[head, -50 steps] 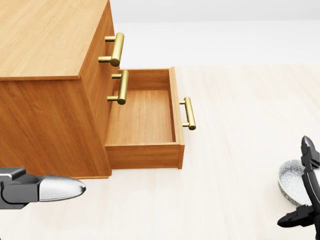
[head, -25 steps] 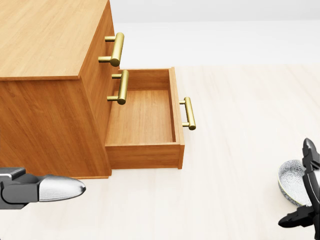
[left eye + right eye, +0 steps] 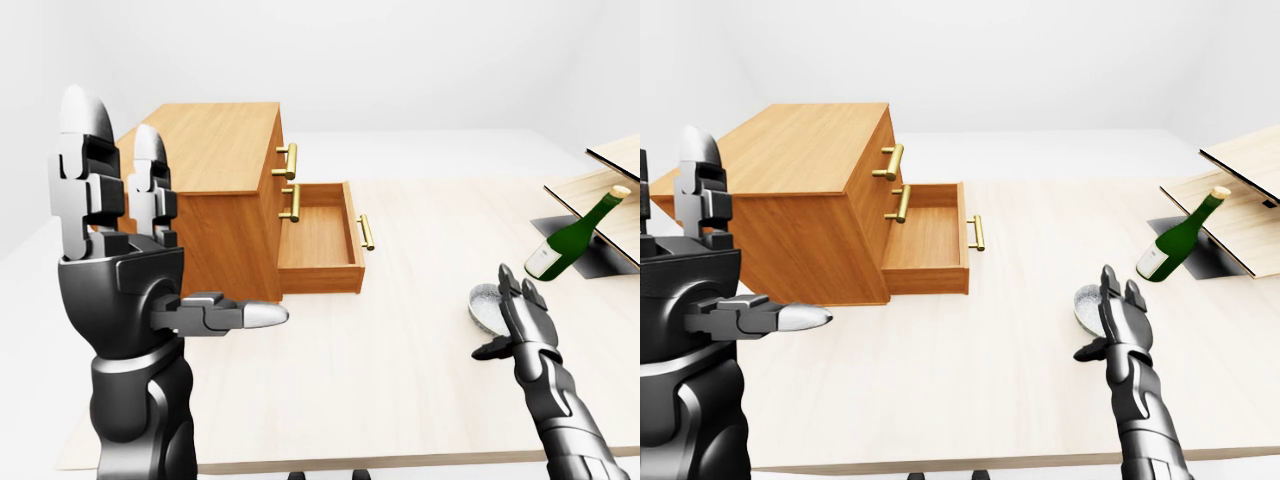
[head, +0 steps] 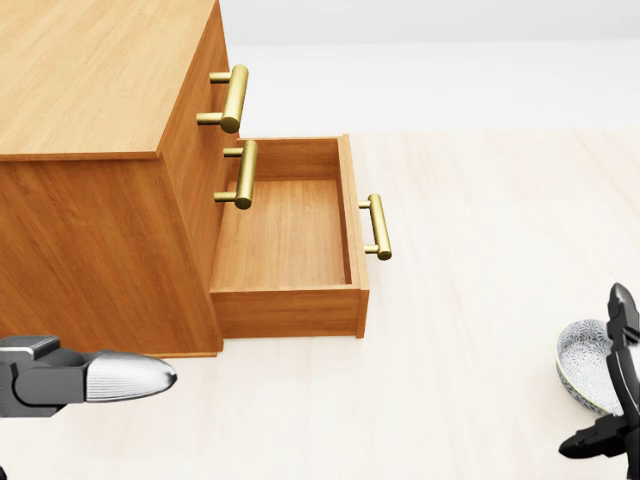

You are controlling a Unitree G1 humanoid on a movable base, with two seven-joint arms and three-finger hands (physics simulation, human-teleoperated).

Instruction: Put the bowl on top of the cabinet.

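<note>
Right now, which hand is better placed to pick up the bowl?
Right. The right hand is open directly beside the bowl; the left hand is raised by the cabinet, far from it.

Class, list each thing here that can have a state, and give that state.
Bottom drawer of the light wooden cabinet: pulled open, nothing inside.
Two upper drawers: shut.
Patterned grey bowl: on the pale table, ungripped.
Green glass bottle: tilted, not upright.
Black left hand: open, raised, empty.
Black right hand: open, beside the bowl.
</note>
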